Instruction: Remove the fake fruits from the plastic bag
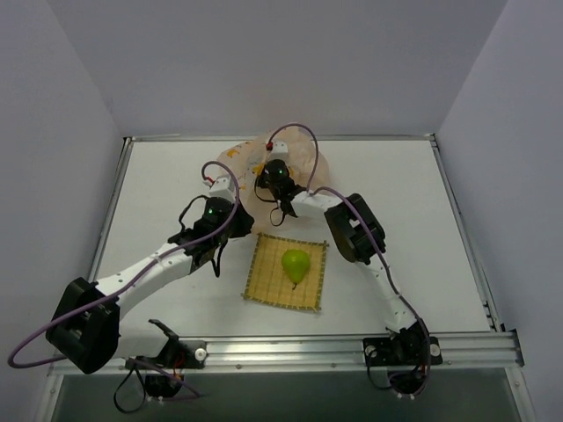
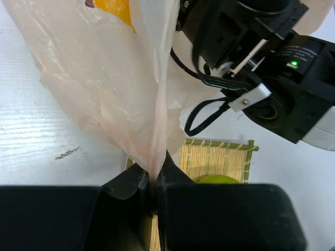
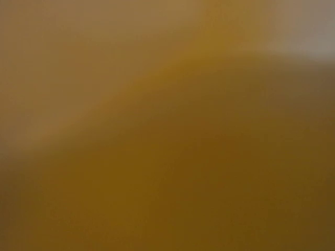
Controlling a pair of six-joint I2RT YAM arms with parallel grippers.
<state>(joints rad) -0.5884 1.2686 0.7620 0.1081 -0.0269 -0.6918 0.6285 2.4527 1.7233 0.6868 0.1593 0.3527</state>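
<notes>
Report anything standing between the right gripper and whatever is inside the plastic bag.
No obstacle can be made out. The right gripper sits at the plastic bag, but its wrist view is only an orange-brown blur. The left gripper pinches the bag's film beside it.

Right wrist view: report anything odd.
It is a featureless orange-brown blur. In the top view the right end effector sits at the plastic bag, so the lens is probably pressed against plastic.
</notes>
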